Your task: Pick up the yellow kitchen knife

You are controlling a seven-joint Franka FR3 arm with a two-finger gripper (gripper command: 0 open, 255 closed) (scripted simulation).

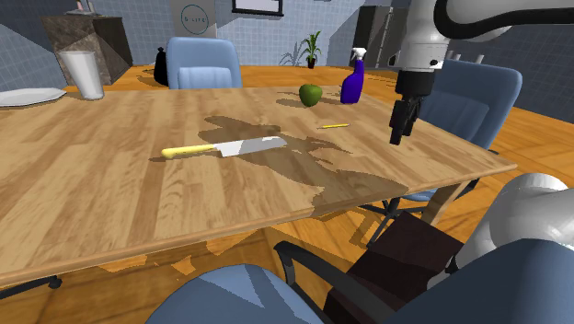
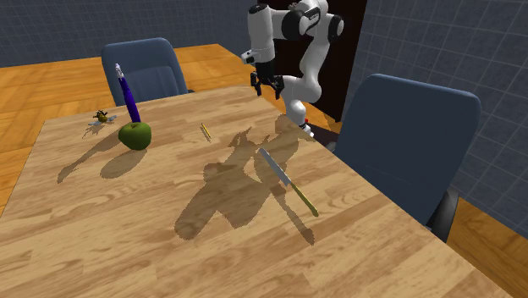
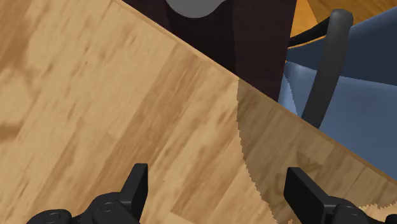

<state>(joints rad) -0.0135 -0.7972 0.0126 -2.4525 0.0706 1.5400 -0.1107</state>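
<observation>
The gripper [image 1: 399, 124] is hovering over the table [image 1: 110, 193], jaws standing apart, empty. The knife [image 1: 225, 148] is lying flat, well toward the shoulder view's left, its blade pointing at the gripper.

White arm [image 1: 430, 41] bent over, black pincer [image 1: 397, 138] pointing down, spread apart

One yellow-handled knife [image 1: 223, 147], one green apple [image 1: 311, 94], one purple spray bottle [image 1: 353, 81], one yellow pencil [image 1: 333, 126], one white cup [image 1: 83, 74], one plate [image 1: 28, 96], three blue chairs [image 1: 202, 63].
</observation>
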